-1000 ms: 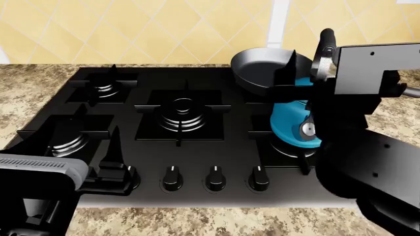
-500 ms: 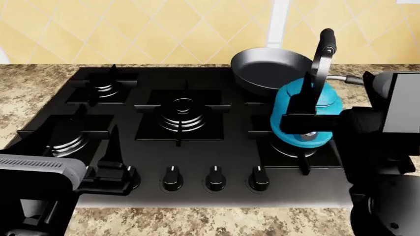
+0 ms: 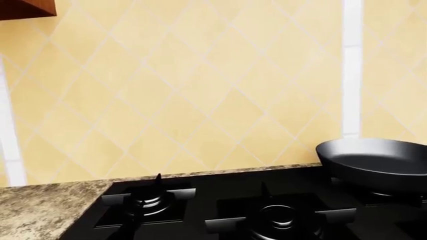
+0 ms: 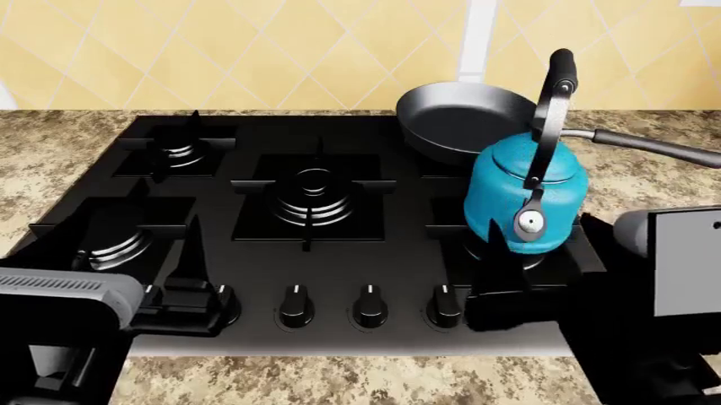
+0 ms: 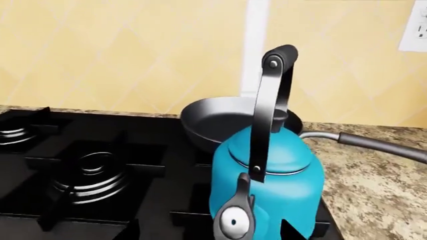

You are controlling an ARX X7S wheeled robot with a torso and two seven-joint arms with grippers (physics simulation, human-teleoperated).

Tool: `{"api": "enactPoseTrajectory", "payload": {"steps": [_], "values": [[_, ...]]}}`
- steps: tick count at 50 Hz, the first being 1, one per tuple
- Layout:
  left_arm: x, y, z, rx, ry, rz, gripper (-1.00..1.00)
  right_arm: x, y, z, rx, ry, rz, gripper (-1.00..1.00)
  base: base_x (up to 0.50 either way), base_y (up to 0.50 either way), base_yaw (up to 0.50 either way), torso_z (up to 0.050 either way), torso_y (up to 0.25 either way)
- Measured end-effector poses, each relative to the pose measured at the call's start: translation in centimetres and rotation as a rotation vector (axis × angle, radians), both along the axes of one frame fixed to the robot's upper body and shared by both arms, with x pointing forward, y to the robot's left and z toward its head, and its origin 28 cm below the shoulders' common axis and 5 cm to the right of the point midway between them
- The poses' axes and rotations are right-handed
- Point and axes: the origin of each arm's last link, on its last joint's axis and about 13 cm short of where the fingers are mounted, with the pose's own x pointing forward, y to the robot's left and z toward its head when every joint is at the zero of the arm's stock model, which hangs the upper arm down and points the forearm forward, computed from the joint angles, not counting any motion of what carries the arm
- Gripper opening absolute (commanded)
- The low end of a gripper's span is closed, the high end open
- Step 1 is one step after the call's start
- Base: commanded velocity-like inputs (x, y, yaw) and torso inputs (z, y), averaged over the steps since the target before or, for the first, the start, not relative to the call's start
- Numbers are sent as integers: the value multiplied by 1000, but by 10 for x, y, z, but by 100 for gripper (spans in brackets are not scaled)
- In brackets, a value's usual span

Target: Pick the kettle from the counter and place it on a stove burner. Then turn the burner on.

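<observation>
Left wrist view: the frying pan (image 3: 377,162) sits on a rear grate of the black cooktop (image 3: 220,192), with the granite tabletop (image 3: 47,207) alongside; the left pincer is not visible here. Head view: the kettle (image 4: 526,198) stands upright on the stove burner (image 4: 504,253) at the cooktop's front right, just in front of the frying pan. The right pincer (image 4: 507,291) is low in front of the kettle, apart from it, holding nothing; its jaw gap cannot be determined. The left pincer (image 4: 186,287) rests near the knobs (image 4: 366,305); its state cannot be determined. Right wrist view: the kettle handle (image 5: 270,110) stands free and upright.
</observation>
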Motion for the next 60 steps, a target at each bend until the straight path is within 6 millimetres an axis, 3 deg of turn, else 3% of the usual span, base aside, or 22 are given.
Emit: {"api": "enactPoseTrajectory", "payload": {"steps": [32, 60], "values": [[0, 1, -2, -12, 3, 7, 100, -3, 8, -41, 41, 188, 87, 100, 0, 0, 0, 0, 0], [1, 3, -7, -21, 12, 14, 100, 1, 15, -60, 12, 246, 143, 100, 0, 0, 0, 0, 0]]}}
